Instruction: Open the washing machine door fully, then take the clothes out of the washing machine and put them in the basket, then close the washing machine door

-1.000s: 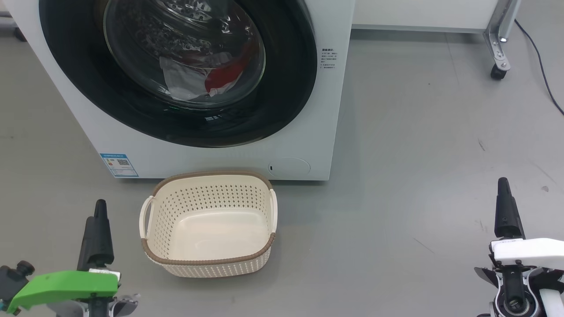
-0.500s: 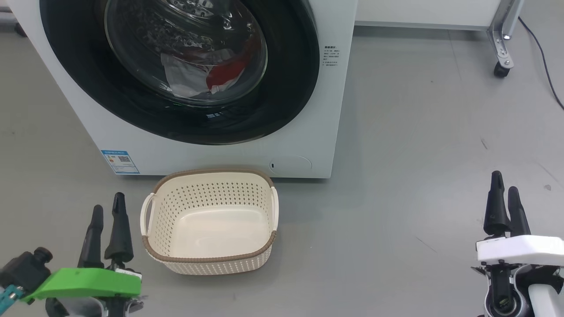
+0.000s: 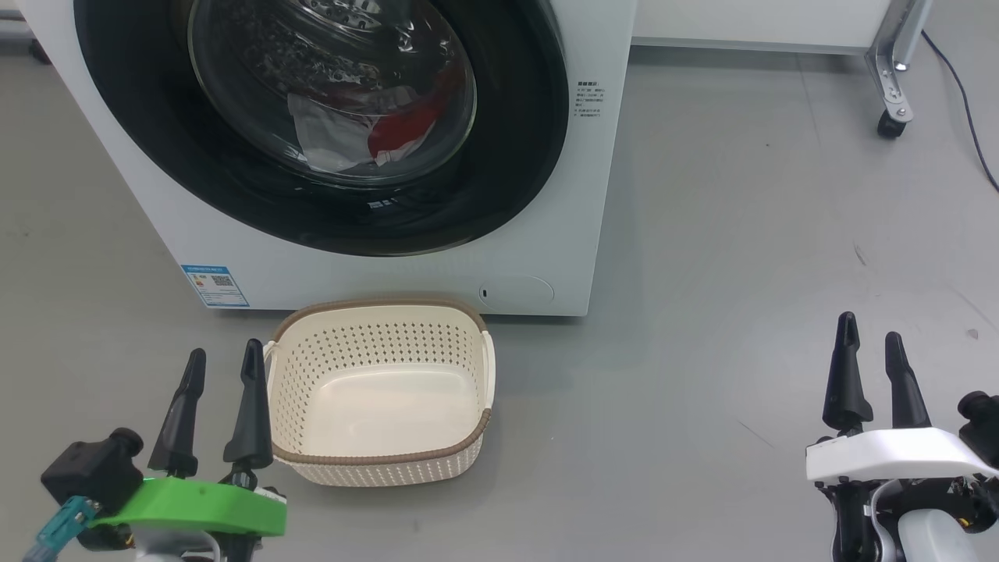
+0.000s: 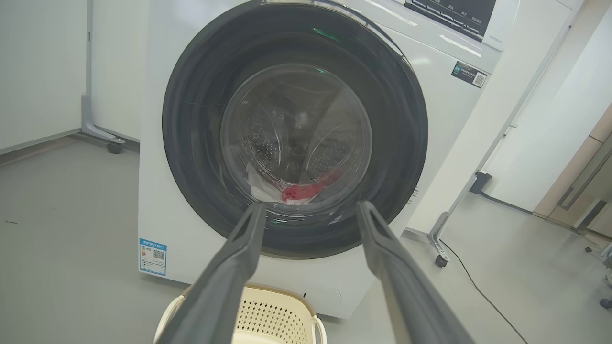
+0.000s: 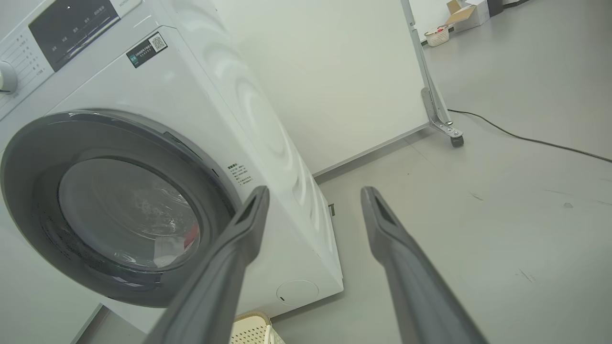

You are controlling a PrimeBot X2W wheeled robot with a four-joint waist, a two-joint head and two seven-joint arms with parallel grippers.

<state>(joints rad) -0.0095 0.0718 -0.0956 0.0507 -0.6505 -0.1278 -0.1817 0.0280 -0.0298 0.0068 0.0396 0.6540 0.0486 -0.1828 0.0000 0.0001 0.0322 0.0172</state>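
Head view: left gripper (image 3: 225, 349) has turned from edge-on to both fingers showing apart and has come up and inward, close by the basket (image 3: 390, 471) on its left-handle side; right gripper (image 3: 869, 326) has turned likewise and shifted inward.

Grey scuffed floor (image 3: 741, 234), white wheeled partition (image 5: 344, 71), black cable (image 5: 526, 139)

The washing machine (image 3: 375, 277) has a smooth white casing with a soft sheen. The washing machine door (image 3: 515, 156) has a glossy black rim around clear, reflective glass. Behind the glass, the clothes (image 3: 402, 129) look like crumpled red and white cloth. The basket (image 3: 375, 471) is matt cream perforated plastic with a brown woven-look rim. The floor (image 3: 702, 273) is smooth, grey and scuffed.
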